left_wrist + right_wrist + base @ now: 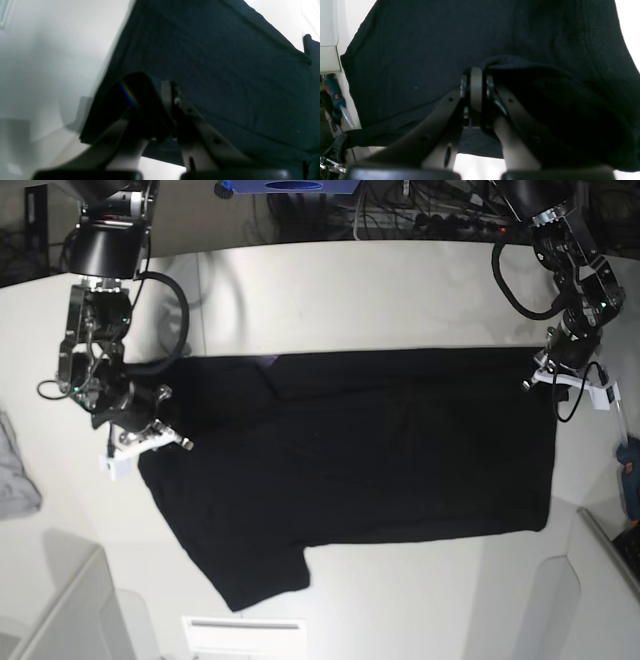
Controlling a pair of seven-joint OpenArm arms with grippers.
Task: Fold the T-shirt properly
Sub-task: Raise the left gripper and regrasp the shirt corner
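On the left of the base view, the right gripper (150, 442) is pinching the T-shirt (380, 460) at one edge, jaws clamped on a bunch of cloth. One black shirt is lying spread across the white table (400, 290). At the far right, the left gripper (562, 375) is clamping its corner. The cloth looks soft, light and limp, likely sagging when lifted; edges and corners seem the best holds. Two grippers, one shirt.

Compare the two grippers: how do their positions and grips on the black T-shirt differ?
The left gripper pinches the T-shirt at its far corner on the base view's right; the right gripper pinches the opposite end, on the left. The left grips a flat, doubled edge; the right grips a bunched fold. Both are shut on the cloth.
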